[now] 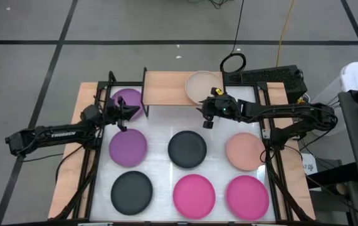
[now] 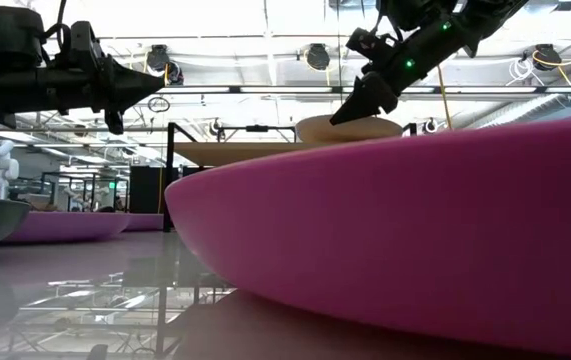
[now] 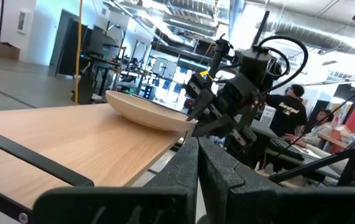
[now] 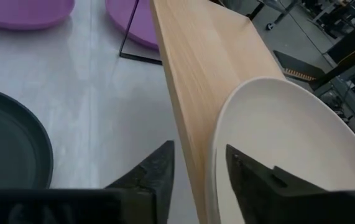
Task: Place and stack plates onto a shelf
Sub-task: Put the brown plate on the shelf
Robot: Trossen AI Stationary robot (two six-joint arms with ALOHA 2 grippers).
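High view: a beige plate [image 1: 201, 86] lies on the shelf's [image 1: 165, 88] right end, the right claw [image 1: 206, 113] at its near rim. The left claw [image 1: 123, 116] hovers between two purple plates [image 1: 128, 146]; black, pink and beige ones are spread over the counter [image 1: 219, 129].

Low view: a pink plate [image 2: 415, 245] fills the foreground. Behind it, the right claw's tip [image 2: 350, 113] meets the beige plate's edge.

Left wrist view: the left claw [image 3: 199, 149] is closed and empty.

Right wrist view: only here is the gap plain: the right claw [image 4: 200, 163] stands open astride the plate's rim, which juts past the shelf's edge.
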